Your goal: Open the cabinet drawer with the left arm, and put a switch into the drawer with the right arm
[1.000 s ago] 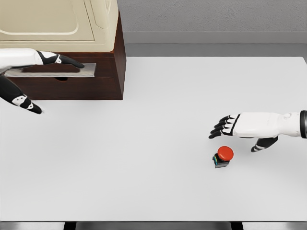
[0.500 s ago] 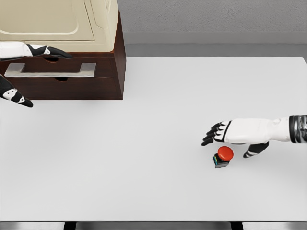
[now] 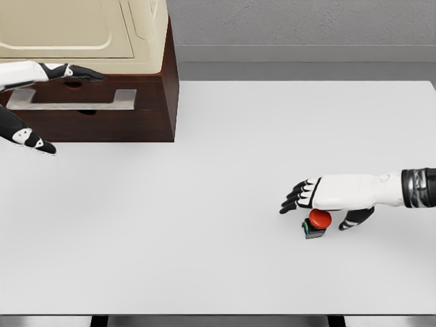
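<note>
1. Head view: you see the right hand reaching in from the right edge, held flat with the palm down and its black fingers stretched out toward the left, grasping nothing.
2. Directly beneath that palm sits the switch, a red round button on a small dark base. It rests on the white surface; the top of the button is partly covered by the hand, and you cannot tell whether the palm touches it.
3. The thumb of the right hand hangs down just to the right of the switch, apart from it.
4. At the far left you see the left hand, its fingers extended and spread, holding nothing.
5. The upper fingers of the left hand lie above the metal handle of the drawer; a lower black-and-white digit points down in front of the drawer face, below the handle.
6. The drawer front sits flush in the dark wooden cabinet, well away from the right hand and the switch.
7. A cream-coloured appliance stands on top of the cabinet, above the left hand.
</note>
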{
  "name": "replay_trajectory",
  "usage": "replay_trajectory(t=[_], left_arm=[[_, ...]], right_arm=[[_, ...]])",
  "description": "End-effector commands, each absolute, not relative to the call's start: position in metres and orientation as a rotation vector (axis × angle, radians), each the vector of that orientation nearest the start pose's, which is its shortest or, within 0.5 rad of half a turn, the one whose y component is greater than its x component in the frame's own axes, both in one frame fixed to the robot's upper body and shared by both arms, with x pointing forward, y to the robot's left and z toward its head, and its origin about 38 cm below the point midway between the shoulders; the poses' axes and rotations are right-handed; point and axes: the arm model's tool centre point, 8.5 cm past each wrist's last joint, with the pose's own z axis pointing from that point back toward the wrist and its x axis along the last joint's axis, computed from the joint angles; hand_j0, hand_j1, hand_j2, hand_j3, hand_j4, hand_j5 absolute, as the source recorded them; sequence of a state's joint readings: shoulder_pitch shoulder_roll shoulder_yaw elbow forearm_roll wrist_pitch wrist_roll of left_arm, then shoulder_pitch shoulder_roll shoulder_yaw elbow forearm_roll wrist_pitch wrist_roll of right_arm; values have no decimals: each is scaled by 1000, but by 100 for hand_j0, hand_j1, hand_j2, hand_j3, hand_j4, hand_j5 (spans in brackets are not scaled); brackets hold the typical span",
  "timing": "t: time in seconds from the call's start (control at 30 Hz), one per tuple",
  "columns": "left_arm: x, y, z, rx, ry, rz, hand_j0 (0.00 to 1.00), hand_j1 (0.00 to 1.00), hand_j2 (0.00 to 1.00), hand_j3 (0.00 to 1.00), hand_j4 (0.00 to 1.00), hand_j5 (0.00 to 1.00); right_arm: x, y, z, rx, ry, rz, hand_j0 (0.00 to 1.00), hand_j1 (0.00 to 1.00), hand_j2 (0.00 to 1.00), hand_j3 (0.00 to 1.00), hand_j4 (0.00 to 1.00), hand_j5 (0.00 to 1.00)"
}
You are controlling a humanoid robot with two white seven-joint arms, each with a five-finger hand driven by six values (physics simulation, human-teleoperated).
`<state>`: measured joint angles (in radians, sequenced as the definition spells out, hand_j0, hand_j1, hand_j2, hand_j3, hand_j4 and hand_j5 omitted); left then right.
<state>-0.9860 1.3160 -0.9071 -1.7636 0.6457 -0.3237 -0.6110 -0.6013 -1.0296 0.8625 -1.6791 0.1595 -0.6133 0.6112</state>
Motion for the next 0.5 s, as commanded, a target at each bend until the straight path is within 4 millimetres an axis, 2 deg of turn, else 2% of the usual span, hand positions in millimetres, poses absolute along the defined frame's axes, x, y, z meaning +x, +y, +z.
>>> replay_trajectory(t=[0.0,0.23,0.47], left_arm=[[373,344,387,-47,-1593,-1609,100,100,100,100,100,100],[372,342,399,-19,-1621,-1628,100,100,100,100,100,100],[379,332,385,-2,-1580,-1668,100,100,100,100,100,100]], right_arm=[[354,-290,182,35,-1267,2257,100,100,100,100,100,100],[353,-290,181,54,-1276,2239,100,100,100,100,100,100],[353,-292,185,91,-1306,2186,100,100,100,100,100,100]])
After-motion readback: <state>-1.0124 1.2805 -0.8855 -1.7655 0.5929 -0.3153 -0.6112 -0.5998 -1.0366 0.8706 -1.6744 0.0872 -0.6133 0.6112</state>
